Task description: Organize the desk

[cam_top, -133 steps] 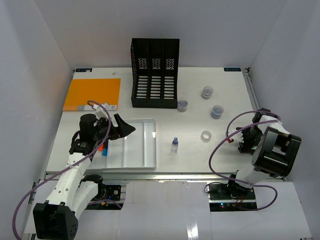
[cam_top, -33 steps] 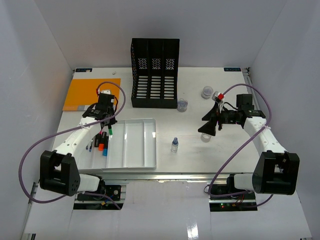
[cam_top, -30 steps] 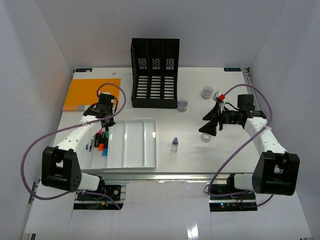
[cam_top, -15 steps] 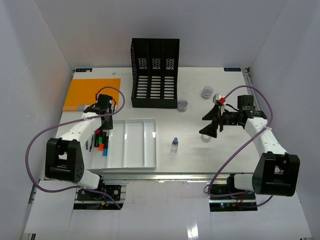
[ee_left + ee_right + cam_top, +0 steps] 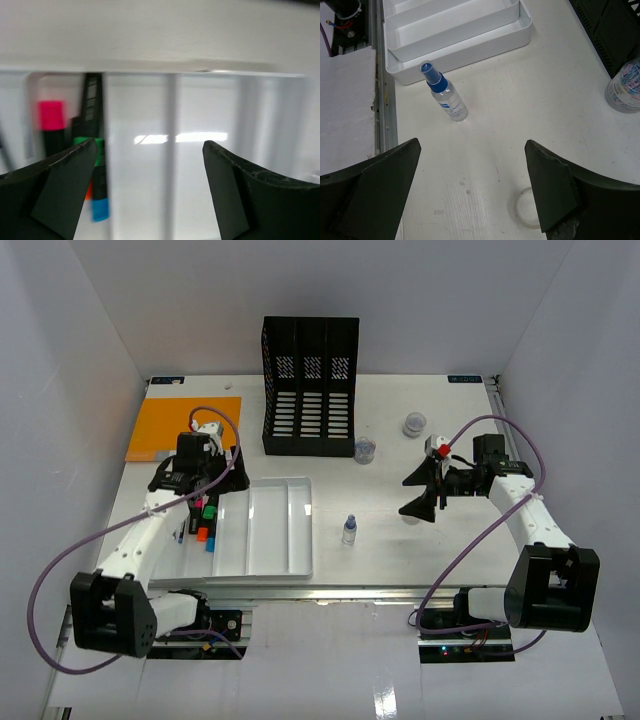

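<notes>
The desk (image 5: 380, 560) is a white tabletop. A white compartmented tray (image 5: 268, 550) lies at its front left. My left gripper (image 5: 213, 490) hangs open over the tray's left compartment with nothing between its fingers. Several markers lie below it: pink (image 5: 50, 117), green (image 5: 98, 146), blue (image 5: 100, 210). My right gripper (image 5: 412, 493) is open and empty above the desk (image 5: 520, 100). Beneath it lies a clear ring (image 5: 527, 207). A small blue-capped spray bottle (image 5: 445, 92) stands ahead of it, upright beside the tray (image 5: 455, 35).
A black file organizer (image 5: 310, 385) stands at the back centre. An orange notebook (image 5: 185, 428) lies at the back left. Two small jars (image 5: 414, 424) (image 5: 365, 449) stand right of the organizer. Metal rails run along the front edge.
My left gripper has opened and let go of the green-capped marker, which now lies in the tray's left compartment. The right gripper has risen and moved well to the left, still open.
</notes>
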Controlling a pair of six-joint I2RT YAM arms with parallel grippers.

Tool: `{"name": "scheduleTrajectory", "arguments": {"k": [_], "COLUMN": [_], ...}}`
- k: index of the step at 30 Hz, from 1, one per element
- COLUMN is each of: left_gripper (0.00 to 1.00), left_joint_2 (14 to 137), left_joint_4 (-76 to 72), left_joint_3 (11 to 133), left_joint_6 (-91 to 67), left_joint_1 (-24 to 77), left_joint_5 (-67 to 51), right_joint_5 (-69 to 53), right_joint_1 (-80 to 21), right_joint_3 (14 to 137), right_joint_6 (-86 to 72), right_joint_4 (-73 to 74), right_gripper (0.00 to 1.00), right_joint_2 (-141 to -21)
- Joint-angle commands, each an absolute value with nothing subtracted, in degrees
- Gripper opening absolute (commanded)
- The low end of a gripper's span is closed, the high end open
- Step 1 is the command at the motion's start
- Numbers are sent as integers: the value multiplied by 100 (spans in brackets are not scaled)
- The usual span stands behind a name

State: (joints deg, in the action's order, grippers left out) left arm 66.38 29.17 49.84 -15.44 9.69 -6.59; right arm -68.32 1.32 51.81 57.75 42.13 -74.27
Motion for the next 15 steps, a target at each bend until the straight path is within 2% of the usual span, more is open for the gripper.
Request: {"name": "scheduleTrajectory", "arguments": {"k": [1,6,10,15], "left_gripper": [98,98,98,98], "left_joint_2": [5872,5693,6113,7037], "left_joint_4": [380,-2037,-3513,-4041], "left_joint_3": [3824,2808,2302,2415], "left_joint_6": [-2629,-2901,-2489,-1730], "left_joint_1": [1505,2905,3620,4453], "left_joint_5": [-3279,-2776,-2278,-1328], "right_joint_5": [-7050,-7049,-7031,-7006], "right_joint_1": [208,272,283,316], "right_joint_3": [5281,5264,5254,5256], "right_joint_6": [6237,6302,6328,6345], "right_joint_4": [4483,4500,4491,4491], "right_gripper": [91,90,90,90], "right_joint_2": [-7412,-7425,-7444,-7470]}}
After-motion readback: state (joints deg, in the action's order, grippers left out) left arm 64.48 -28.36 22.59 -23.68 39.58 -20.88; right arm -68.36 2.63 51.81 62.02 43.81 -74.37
